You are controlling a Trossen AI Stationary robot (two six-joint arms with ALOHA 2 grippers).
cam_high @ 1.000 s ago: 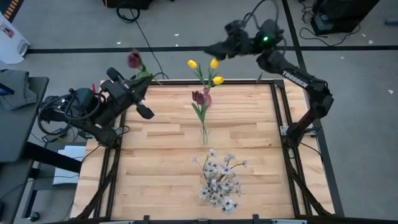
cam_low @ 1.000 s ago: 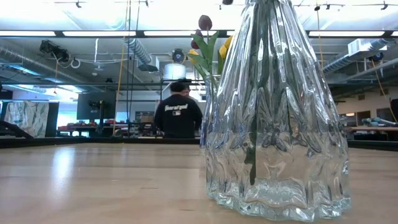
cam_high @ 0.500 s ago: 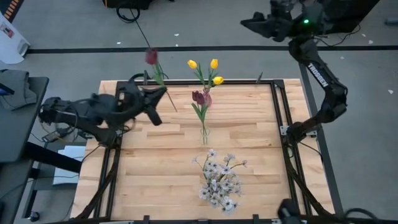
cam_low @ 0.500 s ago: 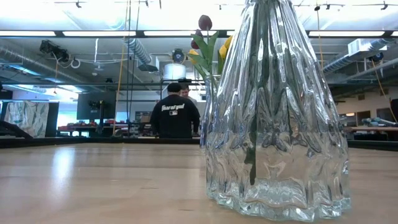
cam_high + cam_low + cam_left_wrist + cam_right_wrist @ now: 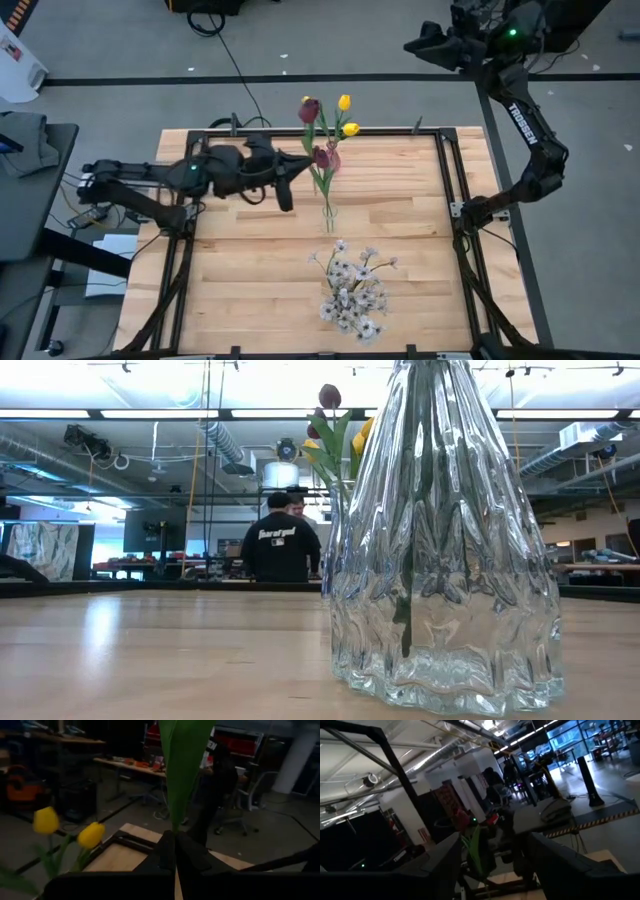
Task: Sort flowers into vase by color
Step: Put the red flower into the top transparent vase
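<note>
Dark red tulip (image 5: 310,108) on its long green stem sits pinched in my left gripper (image 5: 300,166), just beside the slim glass vase (image 5: 327,212) already holding dark red tulips (image 5: 345,115); I judge a snag likely, right gripper (image 5: 415,45) wide, empty.

Maroon tulip (image 5: 310,108) beside vased flowers (image 5: 330,150)

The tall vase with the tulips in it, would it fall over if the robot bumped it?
Probably, yes. The vase looks slim, with long tulips leaning out above it, so it seems top-heavy. It appears to be clear glass, so a fall might break it. The left gripper, shut on a red tulip, should come gently.
</note>
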